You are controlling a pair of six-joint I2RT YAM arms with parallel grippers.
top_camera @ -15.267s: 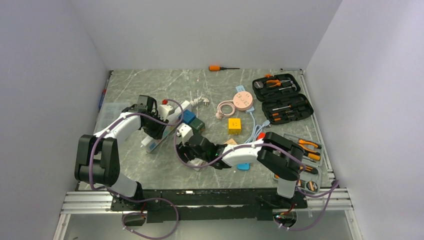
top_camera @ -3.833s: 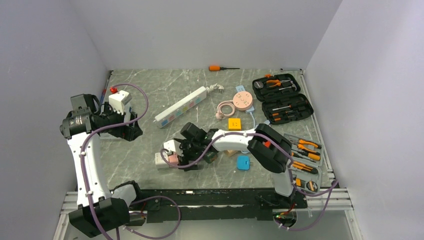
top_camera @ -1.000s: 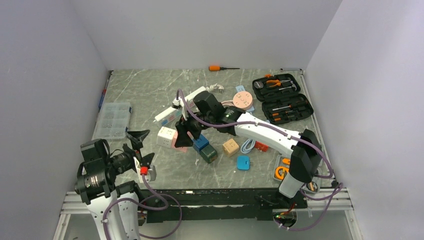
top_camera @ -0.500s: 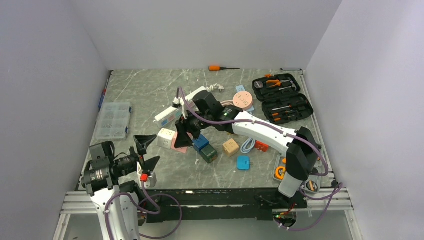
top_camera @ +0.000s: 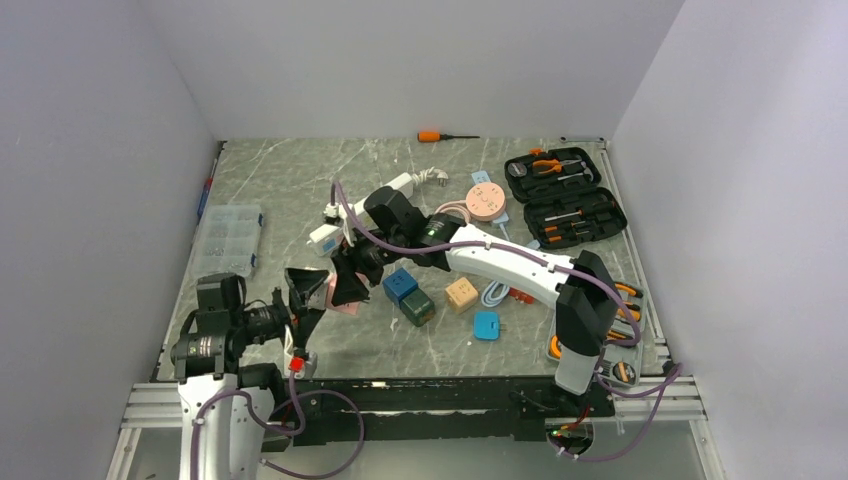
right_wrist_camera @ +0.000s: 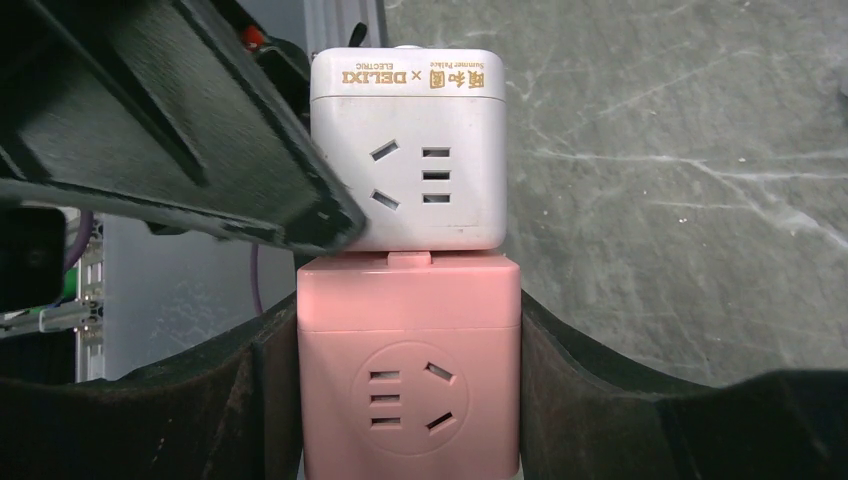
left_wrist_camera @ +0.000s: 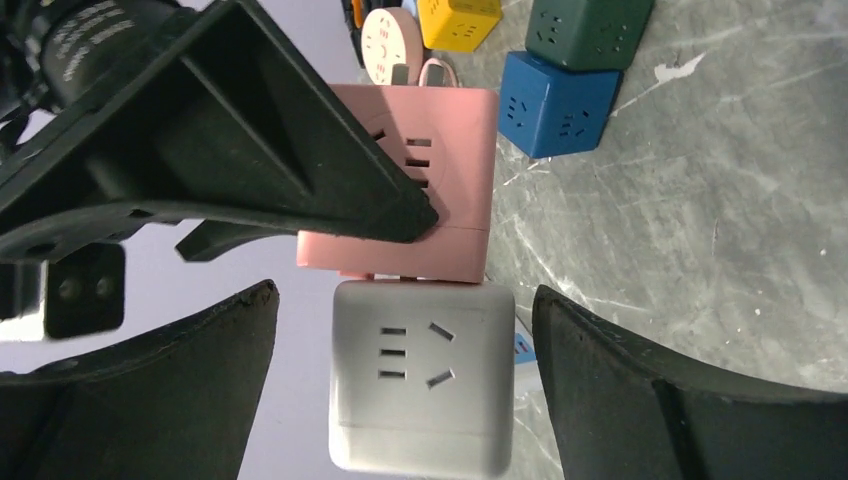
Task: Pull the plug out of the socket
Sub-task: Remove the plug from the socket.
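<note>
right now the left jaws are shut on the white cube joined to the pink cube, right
Not shut: the left wrist view shows the left jaws open either side of the white cube, not touching it. It is joined to the pink cube.

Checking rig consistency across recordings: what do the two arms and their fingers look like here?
Both the left arm and right arm have white shells with black joints, and a purple cable trails along each. The fingers are broad, black, wedge-shaped plastic.
</note>
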